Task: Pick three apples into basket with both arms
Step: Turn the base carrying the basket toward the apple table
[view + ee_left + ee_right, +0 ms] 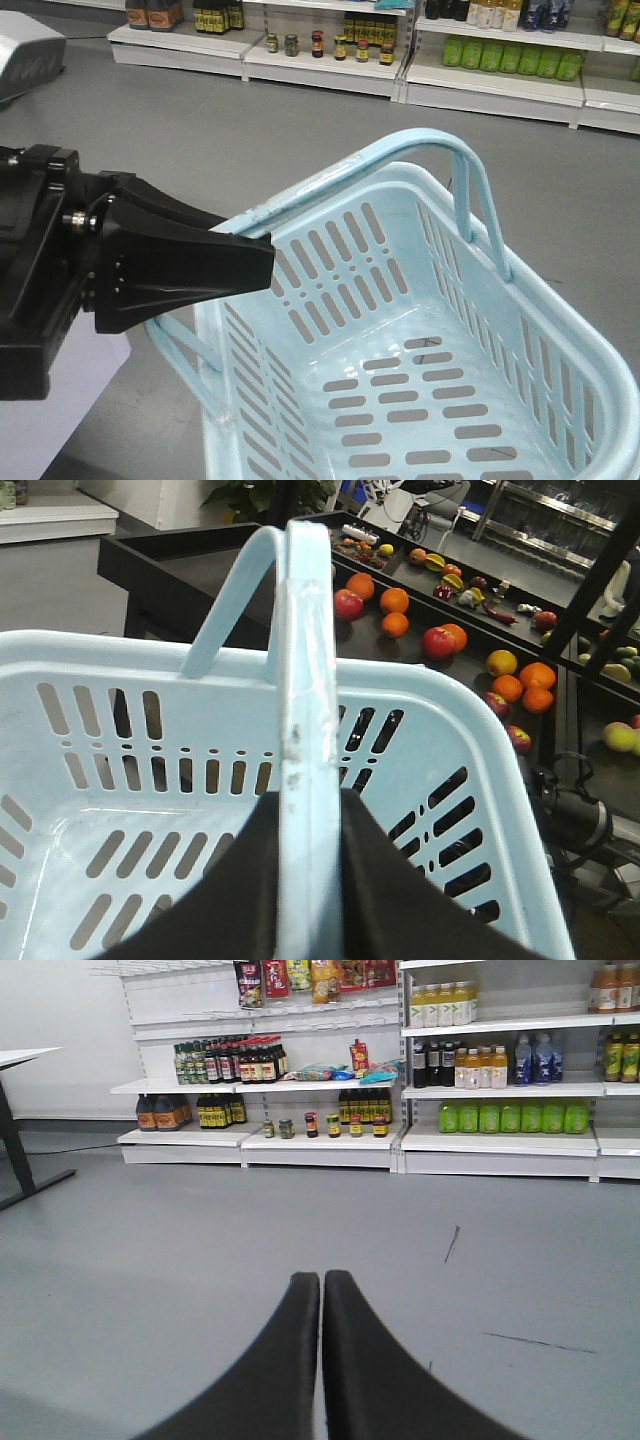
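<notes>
— Where is the basket on your screens?

— I have the pale blue plastic shopping basket filling the lower right of the front view, with its slotted walls and floor showing. My left claw is pinched on one thin hoop handle. On the left wrist view, that handle runs straight up between the two black fingers.

— And the fruit?

— Past the basket's far rim I see a long black counter. Several round dark red apples lie on it, mixed in with round orange citrus fruits. One apple sits just beside an orange one. All of them are well apart from the basket.

— What about the right side?

— My right claw has its black fingers pressed together tip to tip. It hangs over the grey floor and points at white shop shelves stocked with bottles and jars.
</notes>
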